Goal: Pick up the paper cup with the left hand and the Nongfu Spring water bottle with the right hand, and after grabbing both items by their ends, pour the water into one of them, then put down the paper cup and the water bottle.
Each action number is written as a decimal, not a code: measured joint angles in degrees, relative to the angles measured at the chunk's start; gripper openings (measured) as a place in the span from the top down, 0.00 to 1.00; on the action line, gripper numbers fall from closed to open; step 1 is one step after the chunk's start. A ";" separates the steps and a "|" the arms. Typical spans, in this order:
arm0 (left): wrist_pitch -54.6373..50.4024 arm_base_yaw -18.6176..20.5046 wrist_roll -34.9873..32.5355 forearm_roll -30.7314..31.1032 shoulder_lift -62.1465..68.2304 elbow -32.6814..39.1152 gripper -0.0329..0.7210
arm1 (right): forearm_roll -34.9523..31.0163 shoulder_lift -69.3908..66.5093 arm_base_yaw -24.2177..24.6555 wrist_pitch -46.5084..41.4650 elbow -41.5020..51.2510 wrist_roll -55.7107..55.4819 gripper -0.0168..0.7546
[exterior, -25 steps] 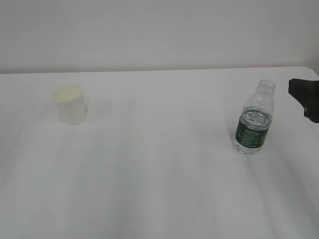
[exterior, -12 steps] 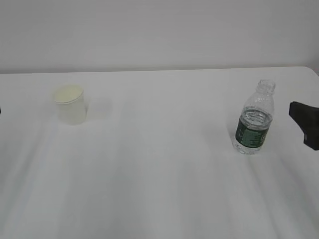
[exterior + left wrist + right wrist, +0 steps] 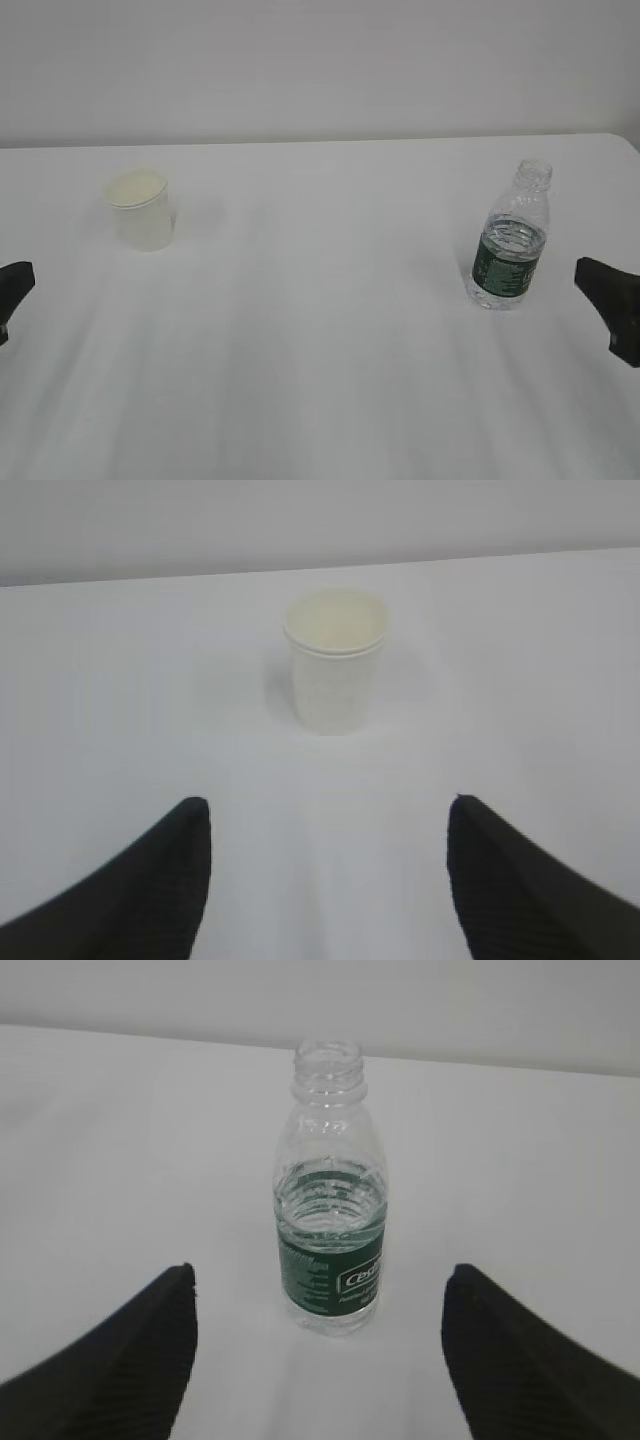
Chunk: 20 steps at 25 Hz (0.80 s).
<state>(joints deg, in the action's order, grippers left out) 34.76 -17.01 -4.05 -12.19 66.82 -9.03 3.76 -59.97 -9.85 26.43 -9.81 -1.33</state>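
Note:
The white paper cup (image 3: 141,211) stands upright at the table's left, empty as far as its cream inside shows. In the left wrist view the paper cup (image 3: 335,664) is straight ahead of my left gripper (image 3: 328,802), which is open, empty and well short of it. The uncapped Nongfu Spring water bottle (image 3: 511,250) stands upright at the right with water (image 3: 330,1200) up to its shoulder. My right gripper (image 3: 320,1272) is open, its fingers either side of the bottle (image 3: 331,1160) but short of it and not touching.
The white table (image 3: 320,340) runs back to a pale wall. Only dark fingers show in the exterior view: one of the left hand (image 3: 14,284) at the left edge, one of the right hand (image 3: 610,303) at the right edge.
The right hand's finger has dropped lower at the right edge of the exterior view. The left hand's finger has come into view at the left edge. Cup and bottle have not moved.

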 joint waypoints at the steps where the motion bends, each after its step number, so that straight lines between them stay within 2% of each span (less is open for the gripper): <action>1: 0.54 -0.47 0.05 0.02 0.00 0.42 0.26 | 1.16 0.00 0.00 0.14 0.46 -0.87 0.22; 10: 3.59 -1.59 2.70 0.74 0.00 3.48 0.26 | 4.71 -6.12 0.00 5.94 2.46 -2.91 0.22; 20: 9.15 -1.68 4.05 6.00 6.46 3.48 0.26 | 5.93 -14.76 0.00 15.86 2.46 -2.91 0.22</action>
<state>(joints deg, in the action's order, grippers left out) 43.91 -18.69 0.00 -6.18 73.27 -5.54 9.69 -74.74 -9.85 42.29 -7.35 -4.24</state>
